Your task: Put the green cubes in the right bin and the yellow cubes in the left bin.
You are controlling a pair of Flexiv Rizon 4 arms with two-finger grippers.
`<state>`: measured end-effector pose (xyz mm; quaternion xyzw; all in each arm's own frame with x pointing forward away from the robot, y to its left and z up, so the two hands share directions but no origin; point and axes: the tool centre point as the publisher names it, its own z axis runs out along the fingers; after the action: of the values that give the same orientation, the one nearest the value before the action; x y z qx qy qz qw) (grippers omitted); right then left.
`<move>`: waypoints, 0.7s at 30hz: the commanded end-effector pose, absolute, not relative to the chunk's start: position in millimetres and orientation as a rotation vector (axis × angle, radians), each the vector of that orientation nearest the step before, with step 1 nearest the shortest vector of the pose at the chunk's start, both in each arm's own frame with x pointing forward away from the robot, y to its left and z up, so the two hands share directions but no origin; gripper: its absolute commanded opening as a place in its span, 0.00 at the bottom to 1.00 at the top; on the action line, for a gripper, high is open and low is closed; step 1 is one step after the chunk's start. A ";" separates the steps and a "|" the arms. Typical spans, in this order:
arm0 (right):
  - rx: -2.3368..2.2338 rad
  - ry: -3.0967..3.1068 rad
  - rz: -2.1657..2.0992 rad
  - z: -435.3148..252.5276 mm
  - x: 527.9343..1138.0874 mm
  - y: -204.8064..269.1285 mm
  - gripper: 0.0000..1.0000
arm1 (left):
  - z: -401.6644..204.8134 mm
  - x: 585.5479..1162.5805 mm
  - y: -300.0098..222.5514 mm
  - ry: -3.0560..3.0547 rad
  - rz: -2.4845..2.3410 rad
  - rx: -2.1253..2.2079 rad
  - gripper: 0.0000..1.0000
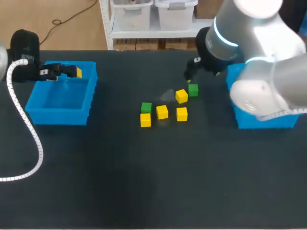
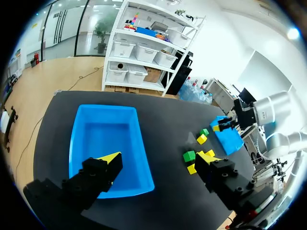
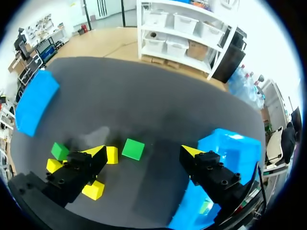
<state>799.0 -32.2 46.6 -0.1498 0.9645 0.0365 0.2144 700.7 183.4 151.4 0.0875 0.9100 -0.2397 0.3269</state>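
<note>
Left gripper (image 2: 158,158) hangs wide open and empty over the smooth blue plastic left bin (image 1: 60,115). Right gripper (image 3: 144,153), also wide and empty, hangs above a green cube (image 3: 133,148). Four yellow cubes (image 1: 162,112) cluster mid-table, and the matte black table (image 1: 144,182) lies open nearer.

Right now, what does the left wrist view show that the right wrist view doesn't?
Only the left wrist view: the left gripper, open above the left bin, looking into it. Only the right wrist view: the right gripper up close, open over a green cube, and the right bin's inside. Both: the two bins and the loose cubes.
</note>
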 end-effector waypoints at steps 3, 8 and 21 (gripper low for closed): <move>-0.424 2.736 0.087 22.5 806.9 -22.0 1.00 | 149.9 700.1 184.6 2.376 -0.635 0.231 1.00; -0.420 2.760 0.075 11.6 802.5 -22.8 1.00 | 149.9 700.1 184.6 2.376 -0.635 0.231 1.00; -0.378 2.787 0.037 -0.8 804.4 -30.4 1.00 | 149.9 700.1 184.6 2.376 -0.635 0.231 1.00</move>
<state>803.1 -31.1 4.0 -0.1333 0.9774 0.0143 0.1633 700.7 183.4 151.4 0.0875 0.9100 -0.2397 0.3269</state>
